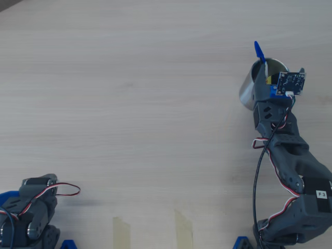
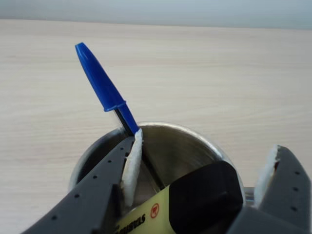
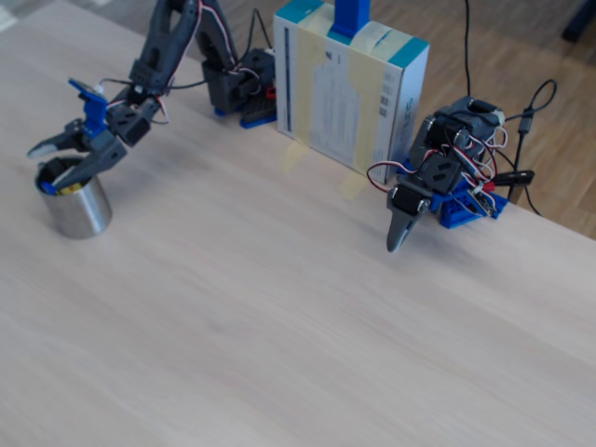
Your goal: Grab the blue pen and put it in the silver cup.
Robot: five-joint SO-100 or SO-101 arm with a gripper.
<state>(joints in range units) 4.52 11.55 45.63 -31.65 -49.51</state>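
The blue pen stands slanted inside the silver cup, with its blue cap sticking up past the rim and its barrel leaning on the cup's left wall. In the overhead view the pen's cap pokes out beyond the cup at the right side of the table. My gripper hovers open over the cup mouth, its white-padded fingers spread apart and holding nothing. The left pad is right beside the pen's barrel. The fixed view shows the gripper over the cup.
A yellow highlighter with a dark cap also sits in the cup. A second arm rests at the table's far edge, next to a white and teal box. Tape strips lie near the overhead view's bottom edge.
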